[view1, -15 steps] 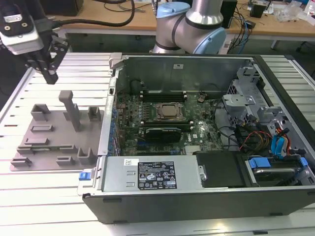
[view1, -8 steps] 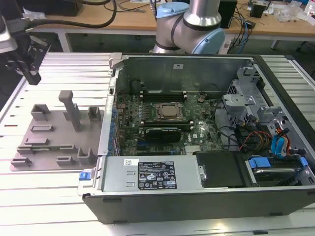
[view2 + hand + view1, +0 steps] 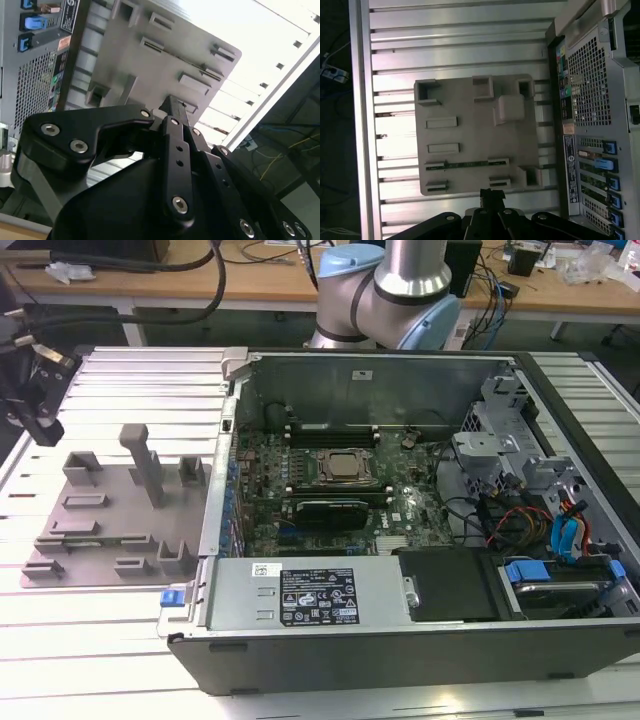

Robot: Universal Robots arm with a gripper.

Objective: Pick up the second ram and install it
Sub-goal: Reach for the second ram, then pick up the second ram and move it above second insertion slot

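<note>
The second ram (image 3: 467,164) is a thin dark-green stick lying in a long slot of the grey holder plate (image 3: 470,140). That plate (image 3: 110,495) rests on the ribbed metal table at the exterior view's left, beside the open computer case (image 3: 350,590). My gripper (image 3: 45,425) hangs above the plate, apart from the ram. In both wrist views its black fingertips (image 3: 492,194) (image 3: 172,106) stand together, shut, with nothing between them. The ram lies a short way beyond the fingertips.
Inside the case the motherboard shows a CPU socket (image 3: 340,465), empty black memory slots (image 3: 330,430) behind it and a dark memory stick in a slot in front. A tall grey post (image 3: 145,460) stands on the holder plate. Drive bays and cables (image 3: 545,530) fill the case's right side.
</note>
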